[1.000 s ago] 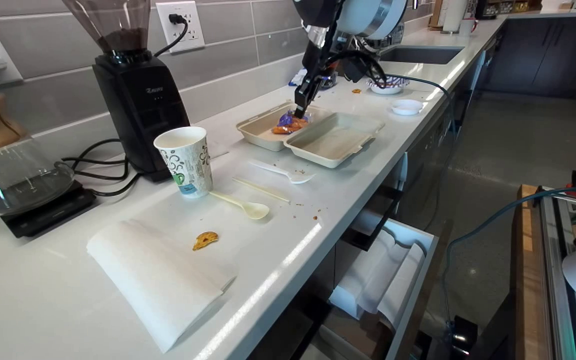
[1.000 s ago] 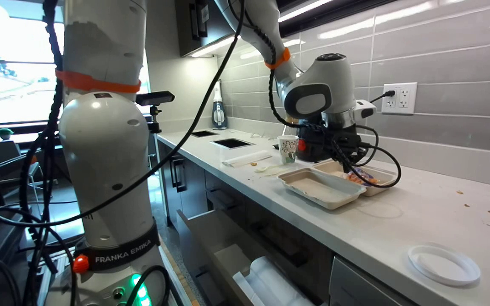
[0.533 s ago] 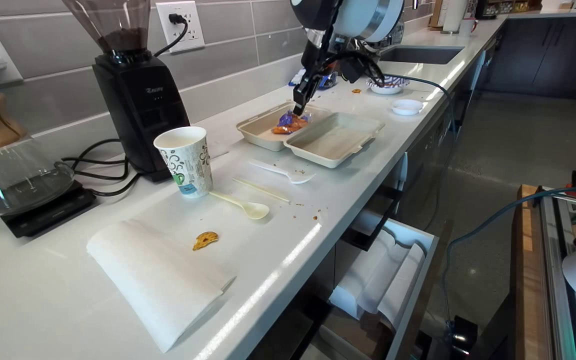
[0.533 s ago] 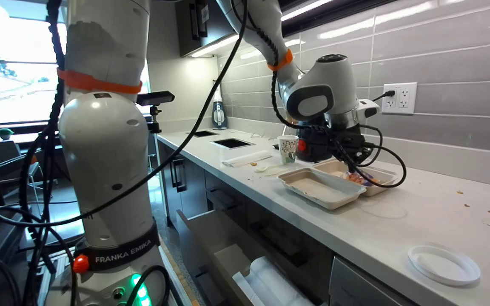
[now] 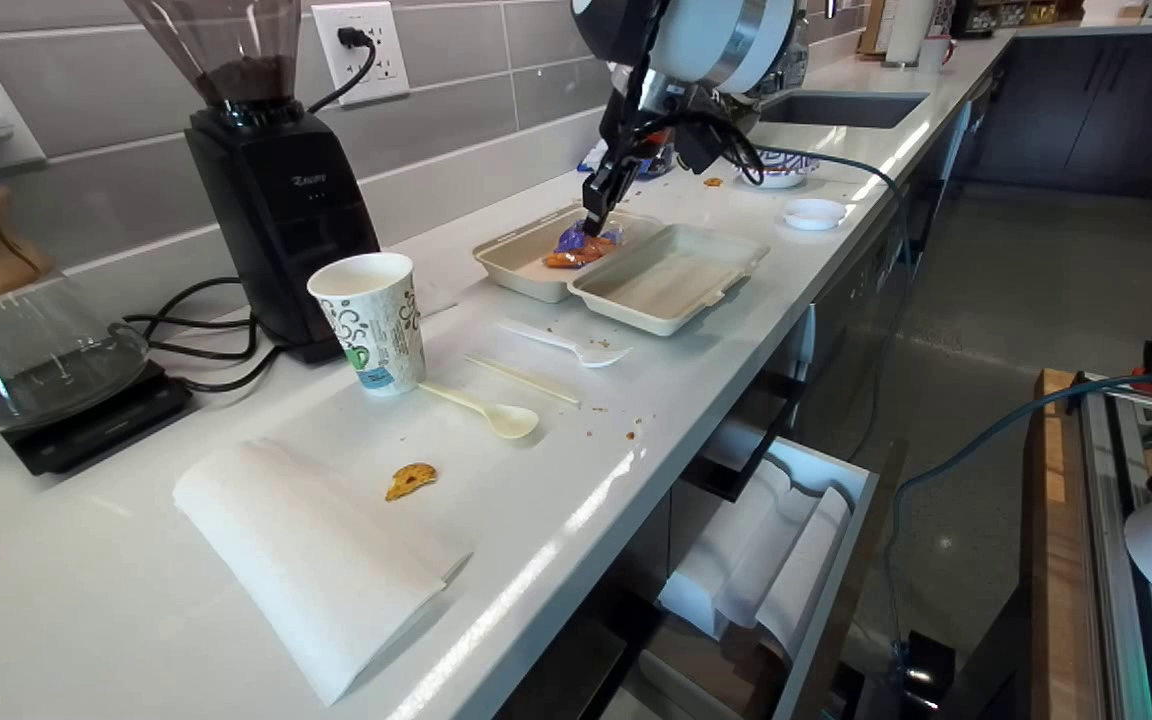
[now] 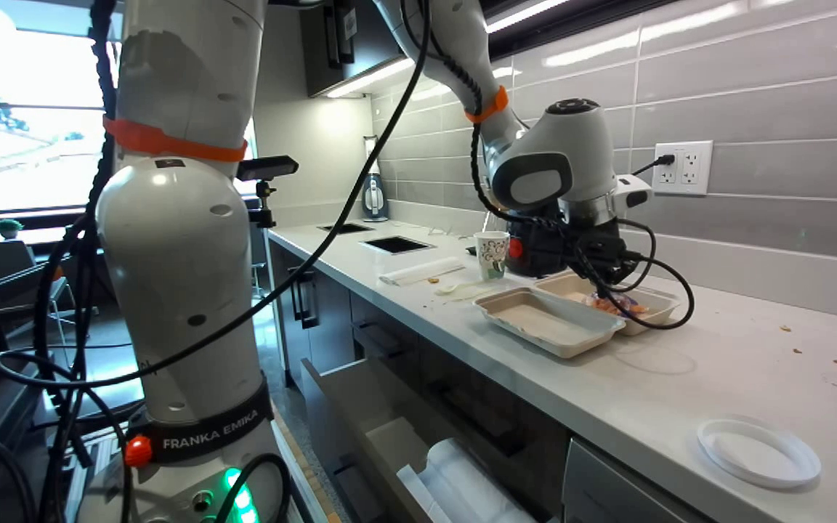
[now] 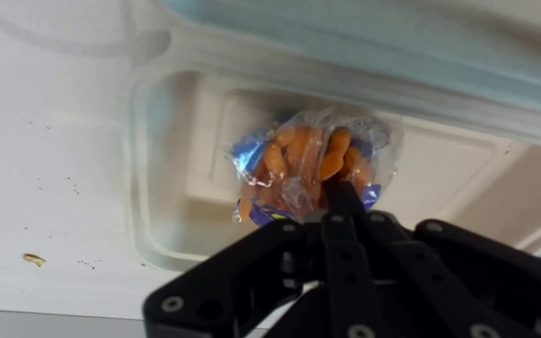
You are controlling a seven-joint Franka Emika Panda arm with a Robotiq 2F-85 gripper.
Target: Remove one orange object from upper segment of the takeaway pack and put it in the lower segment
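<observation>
I hold the gripper (image 7: 341, 189) at a bag of orange snacks (image 7: 332, 162), presumably to lift it. Fingers (image 7: 346, 204) pressed together — catch unclear.

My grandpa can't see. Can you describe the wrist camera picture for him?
A closed black gripper points at orange snacks in crinkly clear plastic, inside an open box on a white counter. I can't tell whether it holds the bag.
</observation>
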